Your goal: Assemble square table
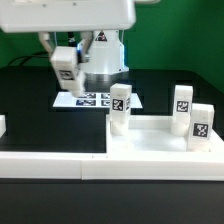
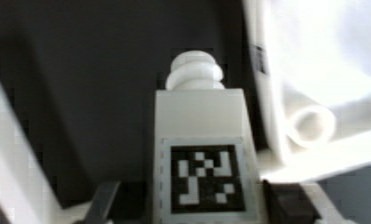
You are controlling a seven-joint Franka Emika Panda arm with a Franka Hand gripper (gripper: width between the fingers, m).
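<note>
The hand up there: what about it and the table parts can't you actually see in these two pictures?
- Hand, exterior view: blurred, but the fingers around the leg can be made out.
- Wrist view: fingers cut off by the picture's edge; only dark tips beside the leg.
- Tabletop, exterior view: sockets not visible from this low angle.
- Tags: patterns blurred in the exterior view, but still visible.

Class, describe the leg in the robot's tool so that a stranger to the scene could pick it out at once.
Find the arm at the back, beyond the marker board. On the exterior view's left of it, the tool grips the leg. It alone hangs in the air; the other legs stand at the tabletop.
</note>
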